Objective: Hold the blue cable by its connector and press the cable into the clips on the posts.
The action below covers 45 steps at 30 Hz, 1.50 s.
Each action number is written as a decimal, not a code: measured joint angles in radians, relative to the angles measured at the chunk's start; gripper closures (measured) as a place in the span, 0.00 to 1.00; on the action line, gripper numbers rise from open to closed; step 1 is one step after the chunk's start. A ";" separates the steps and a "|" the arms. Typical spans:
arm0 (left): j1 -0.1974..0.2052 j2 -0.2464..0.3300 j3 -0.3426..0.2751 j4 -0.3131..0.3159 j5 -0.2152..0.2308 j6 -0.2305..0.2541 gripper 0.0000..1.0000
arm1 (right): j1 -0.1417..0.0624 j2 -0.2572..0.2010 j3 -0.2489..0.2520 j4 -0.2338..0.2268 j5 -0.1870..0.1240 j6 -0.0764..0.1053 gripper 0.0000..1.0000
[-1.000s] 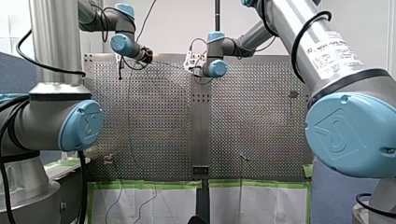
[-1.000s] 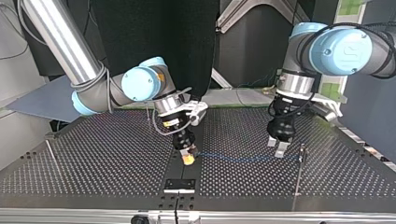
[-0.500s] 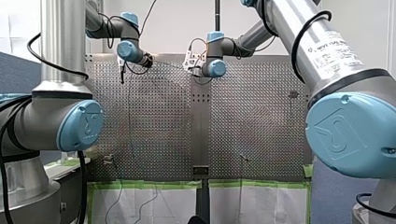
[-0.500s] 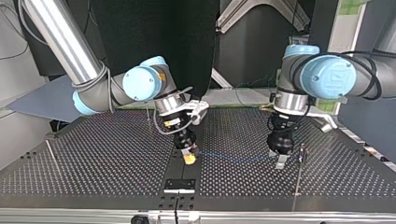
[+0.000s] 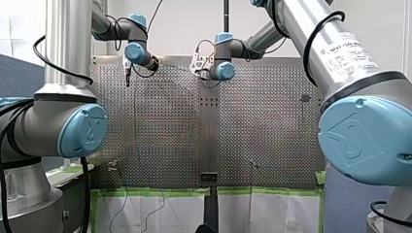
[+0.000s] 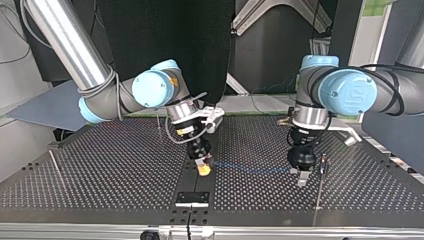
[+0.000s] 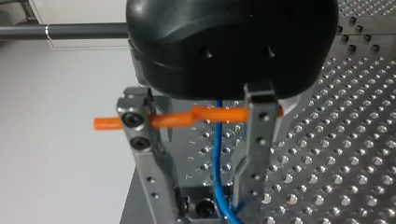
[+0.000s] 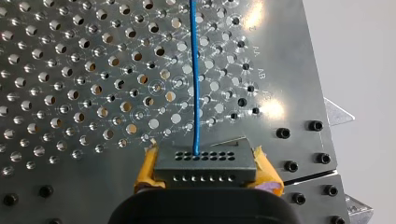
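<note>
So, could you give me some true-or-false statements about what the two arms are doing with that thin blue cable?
1. The thin blue cable comes out of the dark grey connector. True.
2. The connector lies loose on the perforated metal table. False: the right gripper clamps it between yellow pads.
3. The left gripper is shut on the cable. False: its metal fingers stand apart, and the cable passes between them.
4. The cable stretches from one gripper to the other. True.
</note>
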State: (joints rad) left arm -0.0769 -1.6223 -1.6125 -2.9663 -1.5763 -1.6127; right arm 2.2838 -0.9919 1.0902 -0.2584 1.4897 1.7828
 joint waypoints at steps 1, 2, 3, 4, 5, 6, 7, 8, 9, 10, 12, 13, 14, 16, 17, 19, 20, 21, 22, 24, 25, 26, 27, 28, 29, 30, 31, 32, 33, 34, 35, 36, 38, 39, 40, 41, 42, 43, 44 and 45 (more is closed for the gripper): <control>0.000 0.000 0.000 0.000 -0.002 0.000 0.00 | 0.000 0.000 0.000 0.000 0.000 0.000 1.00; 0.000 0.000 0.000 0.000 -0.004 0.000 0.00 | 0.000 0.000 0.000 0.000 0.000 0.000 1.00; 0.000 0.000 0.000 -0.001 -0.005 0.000 0.00 | 0.000 0.000 0.000 0.000 0.000 0.000 1.00; 0.000 0.000 0.000 -0.001 -0.005 0.000 0.00 | 0.000 0.000 0.000 0.000 0.000 0.000 1.00; 0.000 0.000 0.000 -0.001 -0.006 0.000 0.00 | 0.001 0.000 0.001 0.000 0.000 0.000 1.00; 0.000 0.000 0.000 -0.002 -0.007 0.001 0.00 | 0.001 0.000 0.001 0.000 0.000 0.000 1.00; 0.000 0.000 0.000 -0.002 -0.007 0.001 0.00 | 0.001 0.000 0.001 0.000 0.000 0.000 1.00; -0.001 0.000 0.000 -0.002 -0.007 0.003 0.00 | 0.001 0.000 0.001 0.000 0.000 0.000 1.00; -0.001 0.000 0.000 -0.002 -0.007 0.004 0.08 | 0.001 0.000 0.002 0.000 0.000 0.000 1.00; -0.002 0.000 0.000 -0.002 -0.007 0.005 0.08 | 0.001 0.000 0.002 0.001 0.000 0.000 1.00; -0.002 0.000 0.000 -0.002 -0.007 0.006 0.26 | 0.001 0.000 0.002 0.001 0.000 0.000 1.00; -0.002 0.000 0.000 -0.002 -0.007 0.006 0.26 | 0.001 0.000 0.002 0.001 0.000 0.000 1.00; -0.003 0.000 0.000 -0.002 -0.007 0.006 0.45 | 0.001 0.000 0.002 0.001 0.000 0.000 1.00; -0.004 0.001 0.000 -0.003 -0.008 0.007 0.64 | 0.001 0.000 0.002 0.001 0.000 0.000 1.00; -0.004 0.001 0.000 -0.003 -0.011 0.005 0.83 | 0.001 0.000 0.002 0.002 0.000 0.000 1.00; -0.004 0.001 0.000 -0.003 -0.018 0.001 0.96 | 0.001 0.000 0.002 0.002 0.000 0.000 1.00; -0.004 0.001 -0.001 -0.003 -0.025 -0.003 1.00 | 0.001 0.000 0.002 0.002 0.000 0.000 1.00; -0.004 0.001 -0.001 -0.003 -0.031 -0.005 1.00 | 0.001 0.000 0.002 0.002 0.000 0.000 1.00; -0.004 0.001 -0.001 -0.004 -0.037 -0.007 1.00 | 0.001 0.000 0.002 0.002 0.000 0.000 1.00; -0.005 0.001 -0.001 -0.004 -0.047 -0.010 1.00 | 0.001 0.000 0.002 0.002 0.000 0.000 1.00; -0.004 0.001 -0.001 -0.004 -0.049 -0.011 1.00 | 0.001 0.000 0.002 0.002 0.000 -0.001 1.00; -0.004 0.001 -0.001 -0.003 -0.050 -0.013 1.00 | 0.001 0.000 0.002 0.002 0.000 -0.001 1.00; -0.004 0.001 -0.001 -0.003 -0.051 -0.013 1.00 | 0.001 0.000 0.002 0.002 0.000 -0.001 1.00; -0.005 0.001 -0.001 -0.003 -0.052 -0.014 1.00 | 0.001 0.000 0.002 0.003 0.000 -0.001 1.00; -0.005 0.002 -0.001 -0.003 -0.053 -0.014 1.00 | 0.001 0.001 0.002 0.003 0.000 -0.001 1.00; -0.005 0.002 -0.001 -0.003 -0.054 -0.015 1.00 | 0.000 0.001 0.002 0.003 0.000 -0.001 1.00; -0.005 0.002 -0.001 -0.003 -0.054 -0.016 1.00 | 0.000 0.000 0.002 0.003 0.000 -0.001 1.00; -0.005 0.001 -0.002 -0.002 -0.054 -0.018 1.00 | 0.001 0.000 0.002 0.003 0.000 -0.001 1.00; -0.005 0.001 -0.002 -0.002 -0.055 -0.020 1.00 | 0.001 0.000 0.002 0.003 0.000 -0.001 1.00; -0.005 0.001 -0.002 -0.002 -0.055 -0.020 1.00 | 0.001 0.000 0.002 0.003 0.000 -0.001 1.00; -0.006 0.001 -0.002 -0.001 -0.055 -0.021 1.00 | 0.001 0.001 0.002 0.004 0.000 -0.001 1.00; -0.006 0.001 -0.002 -0.001 -0.054 -0.021 1.00 | 0.000 0.001 0.002 0.004 0.000 -0.001 1.00; -0.009 0.001 -0.005 0.000 -0.053 -0.019 1.00 | 0.000 0.001 0.003 0.004 0.000 -0.002 1.00; -0.011 0.001 -0.008 0.002 -0.053 -0.018 1.00 | 0.000 0.001 0.006 0.004 0.001 -0.002 1.00; -0.012 0.001 -0.011 0.005 -0.052 -0.017 1.00 | 0.000 0.001 0.009 0.003 0.001 -0.002 1.00; -0.015 0.001 -0.017 0.010 -0.052 -0.017 1.00 | -0.001 0.001 0.015 0.002 0.003 -0.002 1.00; -0.017 0.001 -0.024 0.015 -0.052 -0.018 1.00 | -0.002 0.001 0.021 0.001 0.005 -0.002 1.00; -0.019 0.001 -0.030 0.021 -0.052 -0.018 1.00 | -0.002 0.001 0.028 0.000 0.006 -0.002 1.00; -0.022 0.000 -0.039 0.029 -0.053 -0.018 1.00 | -0.003 0.001 0.038 -0.002 0.008 -0.002 1.00; -0.025 0.000 -0.047 0.035 -0.054 -0.018 1.00 | -0.004 0.001 0.044 -0.004 0.009 -0.001 1.00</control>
State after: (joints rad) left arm -0.1018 -1.6218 -1.6590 -2.9315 -1.6300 -1.6309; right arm 2.2800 -0.9908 1.1346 -0.2620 1.4990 1.7814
